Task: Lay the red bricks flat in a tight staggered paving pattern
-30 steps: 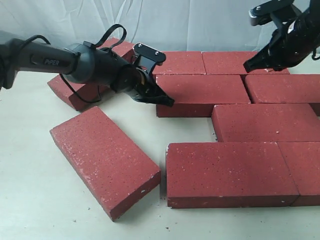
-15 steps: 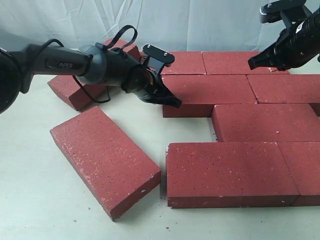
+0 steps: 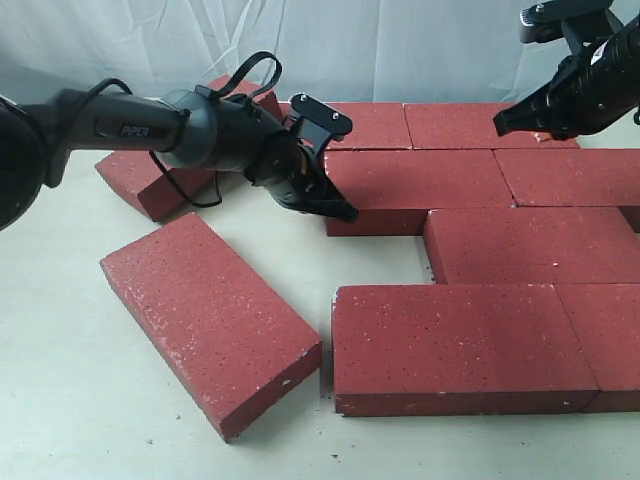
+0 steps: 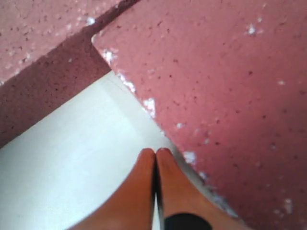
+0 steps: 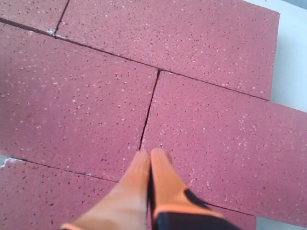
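While the counter is spreading under everything, we are seeing most of the red bricks lying flat in tight, stepped rows on the right. One loose brick is lying slanted at the front left, its corner near the front row. The left hand is pinching its fingers together on nothing, its tips sitting just beside the end of a middle brick. The right hand is hanging above the back rows, fingers pressed together, holding nothing.
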You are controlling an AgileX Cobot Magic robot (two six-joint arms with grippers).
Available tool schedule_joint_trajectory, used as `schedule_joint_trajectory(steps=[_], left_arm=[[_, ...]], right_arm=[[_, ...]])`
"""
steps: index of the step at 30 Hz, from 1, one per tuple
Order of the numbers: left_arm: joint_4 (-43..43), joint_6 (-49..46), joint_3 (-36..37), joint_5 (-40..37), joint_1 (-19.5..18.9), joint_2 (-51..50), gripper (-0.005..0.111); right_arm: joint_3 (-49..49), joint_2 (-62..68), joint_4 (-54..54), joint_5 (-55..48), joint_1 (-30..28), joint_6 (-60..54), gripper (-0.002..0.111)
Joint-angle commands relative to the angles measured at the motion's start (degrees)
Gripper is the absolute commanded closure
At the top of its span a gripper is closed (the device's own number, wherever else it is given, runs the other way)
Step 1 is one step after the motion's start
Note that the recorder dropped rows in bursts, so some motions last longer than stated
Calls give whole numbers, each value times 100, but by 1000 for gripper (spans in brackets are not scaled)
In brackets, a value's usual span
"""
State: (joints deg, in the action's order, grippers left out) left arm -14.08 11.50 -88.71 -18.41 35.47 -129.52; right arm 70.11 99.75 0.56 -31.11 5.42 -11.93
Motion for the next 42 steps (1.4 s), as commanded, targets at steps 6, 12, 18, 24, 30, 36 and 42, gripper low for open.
schedule_joint_trajectory(steps=[6, 12, 18, 24, 30, 36, 42], left_arm=[[-504, -4, -11, -582, -363, 687, 107], [-1346, -4, 68, -2038, -396, 1660, 107], [-1489, 8, 923, -2645, -396, 2663, 107], [-1444, 46, 2098, -2422, -541, 3540, 107], [-1231, 46, 2953, -1865, -1149, 3929, 107], [-1174, 8, 3458, -771, -1964, 3907, 107], [-675, 8, 3547, -555, -2744, 3880, 107]], right_arm=[[-25, -60, -344, 189, 79, -2, 109], [-25, -60, -896, 156, 616, -965, 109], [-25, -60, -1781, -440, 1188, -2191, 109], [-25, -60, -3602, -1472, 1832, -4438, 109], [-14, -60, -4024, -2029, 2413, -4978, 109], [-14, -60, -3917, -2308, 3014, -4992, 109], [-14, -2, -3507, -2564, 3607, -4992, 109]])
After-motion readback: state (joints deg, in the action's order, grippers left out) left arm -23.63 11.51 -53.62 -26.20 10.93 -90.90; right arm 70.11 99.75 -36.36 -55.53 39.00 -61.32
